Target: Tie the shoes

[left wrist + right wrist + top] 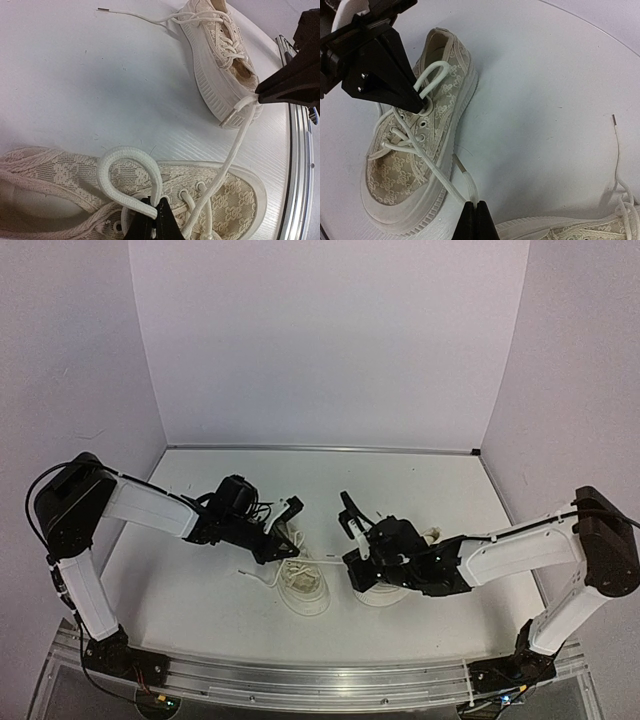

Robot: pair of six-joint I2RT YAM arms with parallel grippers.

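The left sneaker (305,585), a cream woven low-top with a thick pale rubber sole, lies toward the middle of the near edge of the white table (420,480). It sits a short way in from the aluminium rail (300,680) along that edge. The matching right sneaker (220,55) lies just beside it, mostly under the right wrist in the overhead view. Bare table runs from both shoes to the far edge and out to the far corners. Pale walls (330,340) close the far, left and right edges.

The left arm (150,505) reaches in from the near left corner, its wrist tipped down over the left sneaker. The left fingers (167,225) are closed tight on the base of a loop of white lace (130,155) standing above the eyelets. The right arm (510,555) stretches in from the near right corner, forearm nearly level. The right fingers (485,227) are pinched together on the same white lace just short of its tip, the strand drawn out past the sole. The two sets of fingers are near each other but apart. The right sneaker's loose lace (145,17) trails across the table.
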